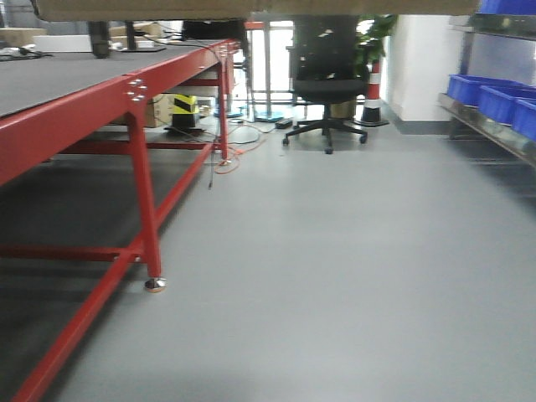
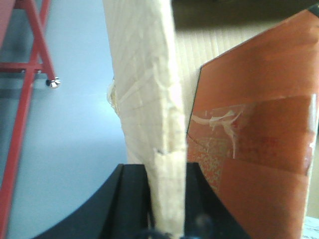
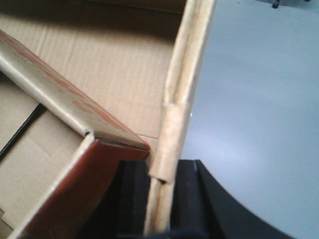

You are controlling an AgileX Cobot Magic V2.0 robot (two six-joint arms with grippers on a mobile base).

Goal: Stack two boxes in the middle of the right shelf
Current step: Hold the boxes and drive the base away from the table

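One tan cardboard box hangs across the top edge of the front view, above the floor. My left gripper is shut on the box's left wall, which runs up between its black fingers. My right gripper is shut on the opposite wall. Inside the box, folded flaps with brown tape show beside each wall. The steel shelf stands at the right edge of the front view, some way ahead. Other boxes are in view by the red table.
Blue plastic bins sit on the shelf. A red-framed grey-topped table runs along the left, its leg foot on the grey floor. A black office chair, a striped cone and floor cables lie ahead.
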